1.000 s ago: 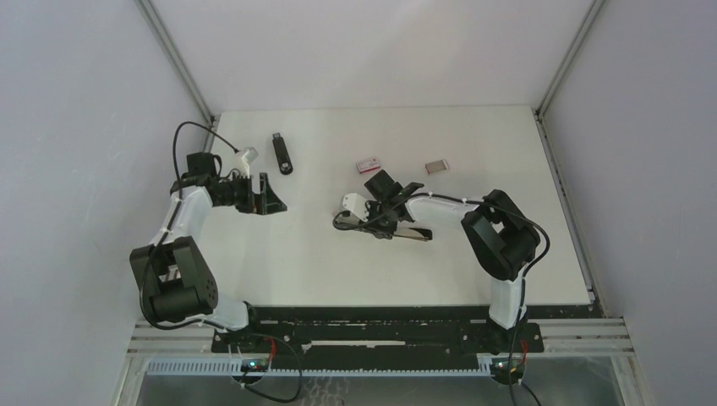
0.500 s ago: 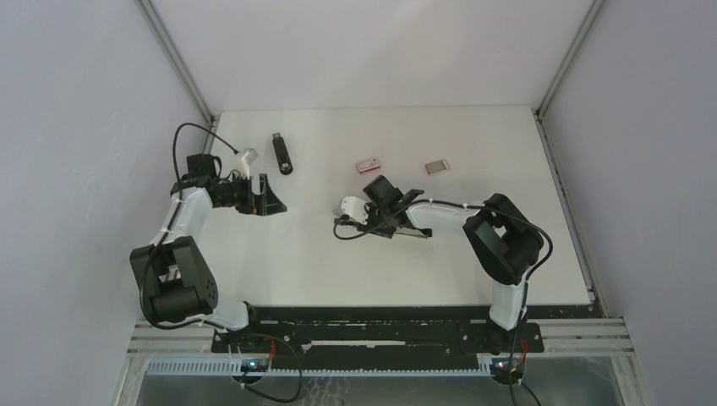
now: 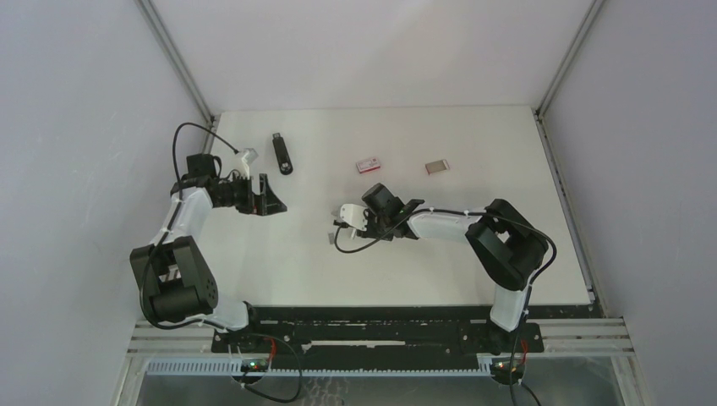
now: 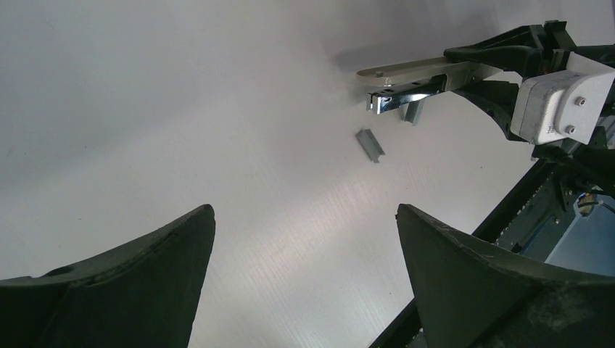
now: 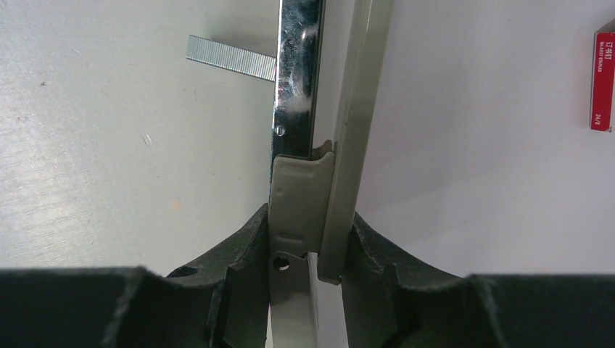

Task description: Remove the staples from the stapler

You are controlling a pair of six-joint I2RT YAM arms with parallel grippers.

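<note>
Unloading partly done, by judgement. Two strips of staples [image 4: 370,143] flat on desk [image 3: 279,262], just beside nose of stapler [image 5: 335,101]. Cannot tell whether more remain inside. Stapler clamped in right gripper [image 5: 308,226]; left gripper [image 4: 304,212] wide apart, holding nothing.

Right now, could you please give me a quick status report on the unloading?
Left jaws open, empty. Right jaws shut on stapler. Two staple strips loose beside its tip. Red-and-white box apart.
</note>
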